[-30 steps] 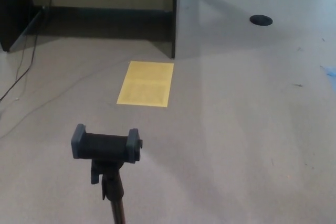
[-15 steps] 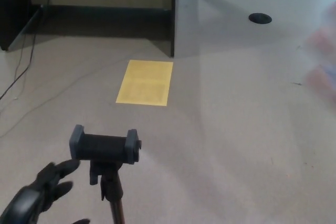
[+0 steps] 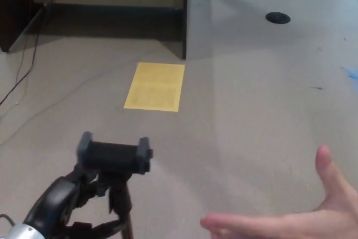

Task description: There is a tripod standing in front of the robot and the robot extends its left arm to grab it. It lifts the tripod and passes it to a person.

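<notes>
Grey carpet floor [image 3: 251, 99] fills the room, with a yellow sheet [image 3: 155, 87] in the middle. At the lower left, the left hand [image 3: 75, 205] wraps the tripod [image 3: 115, 163] pole under its phone clamp. A person's hand [image 3: 291, 216] waits open at the lower right. Next, lift and pass it over.

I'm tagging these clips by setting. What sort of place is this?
Probably an office or lab room: grey carpeted floor, dark desk panel with cables trailing beside it, and a round floor outlet.
</notes>
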